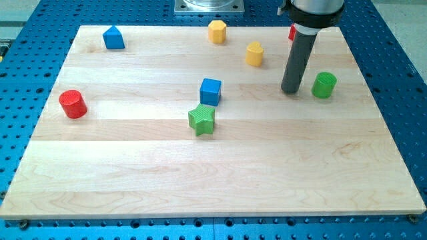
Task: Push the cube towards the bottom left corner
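The blue cube point(211, 91) sits near the middle of the wooden board point(213, 180), touching or nearly touching a green star block point(201, 120) just below it. My tip point(290, 90) rests on the board well to the cube's right, close to the left side of a green cylinder point(324, 85). The rod rises from the tip toward the view's top.
A red cylinder point(73, 104) stands at the left. A blue house-shaped block point(113, 38) is at the top left. A yellow hexagon block point(217, 31) and a yellow heart block point(254, 53) are at the top. A red block point(292, 32) is partly hidden behind the rod.
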Robot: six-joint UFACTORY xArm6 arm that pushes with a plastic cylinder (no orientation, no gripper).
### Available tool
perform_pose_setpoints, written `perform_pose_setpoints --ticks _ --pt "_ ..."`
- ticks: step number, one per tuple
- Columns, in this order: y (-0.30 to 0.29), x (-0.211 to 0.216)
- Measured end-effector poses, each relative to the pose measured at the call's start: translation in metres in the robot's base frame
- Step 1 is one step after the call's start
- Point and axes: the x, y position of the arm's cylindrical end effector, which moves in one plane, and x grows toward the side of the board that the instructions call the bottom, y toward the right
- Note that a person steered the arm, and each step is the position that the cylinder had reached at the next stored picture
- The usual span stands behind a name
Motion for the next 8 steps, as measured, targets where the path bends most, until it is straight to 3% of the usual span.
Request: perform_pose_setpoints --ticks 1,2,3,6,8 --pt "-0.029 -0.002" --pt "-0.113 -0.003" --pt "-0.156 -0.007" --pt "-0.157 -0.007" --pt "-0.166 0.025"
